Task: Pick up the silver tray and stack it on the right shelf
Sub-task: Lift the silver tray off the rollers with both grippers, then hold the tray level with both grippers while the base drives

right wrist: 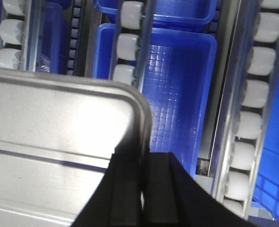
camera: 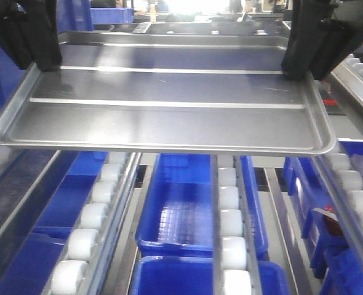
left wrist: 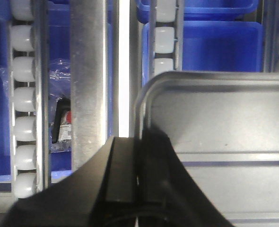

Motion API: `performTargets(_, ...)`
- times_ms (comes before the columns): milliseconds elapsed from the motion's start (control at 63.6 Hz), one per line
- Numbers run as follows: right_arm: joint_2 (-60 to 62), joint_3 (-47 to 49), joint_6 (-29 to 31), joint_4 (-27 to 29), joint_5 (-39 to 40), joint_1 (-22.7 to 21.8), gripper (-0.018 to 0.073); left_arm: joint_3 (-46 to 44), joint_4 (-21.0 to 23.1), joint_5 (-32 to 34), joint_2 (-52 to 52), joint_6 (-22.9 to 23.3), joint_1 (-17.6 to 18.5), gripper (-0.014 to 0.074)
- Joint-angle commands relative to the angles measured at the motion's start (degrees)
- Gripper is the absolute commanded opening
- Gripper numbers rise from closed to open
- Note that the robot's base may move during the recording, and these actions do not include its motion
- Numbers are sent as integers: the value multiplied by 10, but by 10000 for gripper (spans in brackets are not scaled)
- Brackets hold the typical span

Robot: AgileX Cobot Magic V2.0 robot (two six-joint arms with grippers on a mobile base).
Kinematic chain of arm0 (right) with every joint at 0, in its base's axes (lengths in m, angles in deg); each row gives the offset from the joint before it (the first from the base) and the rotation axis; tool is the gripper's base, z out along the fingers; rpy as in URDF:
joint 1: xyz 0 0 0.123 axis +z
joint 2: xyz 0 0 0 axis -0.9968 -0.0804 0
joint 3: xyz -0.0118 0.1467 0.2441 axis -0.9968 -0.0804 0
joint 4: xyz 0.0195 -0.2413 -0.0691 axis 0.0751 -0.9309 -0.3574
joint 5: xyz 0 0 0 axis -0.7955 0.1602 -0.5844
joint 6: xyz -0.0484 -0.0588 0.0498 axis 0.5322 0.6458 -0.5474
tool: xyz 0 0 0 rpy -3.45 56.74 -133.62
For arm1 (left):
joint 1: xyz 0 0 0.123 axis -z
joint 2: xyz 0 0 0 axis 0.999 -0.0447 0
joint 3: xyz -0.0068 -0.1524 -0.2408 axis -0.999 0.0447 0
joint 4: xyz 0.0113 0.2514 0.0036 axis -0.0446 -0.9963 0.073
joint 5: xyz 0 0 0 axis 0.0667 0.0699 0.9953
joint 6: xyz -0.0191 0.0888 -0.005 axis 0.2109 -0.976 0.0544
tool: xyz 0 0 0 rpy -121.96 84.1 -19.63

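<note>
The silver tray (camera: 169, 104), shiny with two long raised ridges, hangs level in the air above the roller rails. My left gripper (camera: 46, 61) is shut on its left rim and my right gripper (camera: 298, 67) is shut on its right rim. In the left wrist view the black jaws (left wrist: 140, 156) pinch the tray's (left wrist: 224, 123) rim near a rounded corner. In the right wrist view the jaws (right wrist: 144, 175) pinch the rim of the tray (right wrist: 59, 118) likewise. A rack rail with white roller wheels (camera: 354, 184) runs along the right, lower than the tray. A polished metal bar shows.
Blue plastic bins (camera: 187, 209) sit below the roller rails (camera: 231, 221). A bagged item (left wrist: 64, 123) lies in a bin at the left. Duller grey trays (camera: 218, 27) lie behind the held tray. More rollers (camera: 360, 67) slope at the upper right.
</note>
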Motion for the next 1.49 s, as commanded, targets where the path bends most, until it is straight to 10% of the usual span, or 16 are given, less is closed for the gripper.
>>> performTargets(0, 20, 22, 9, -18, 16, -1, 57, -19, -22, 0, 21, 0, 2, -93)
performTargets(1477, 20, 22, 9, -18, 16, -1, 57, -19, -21, 0, 21, 0, 2, -93)
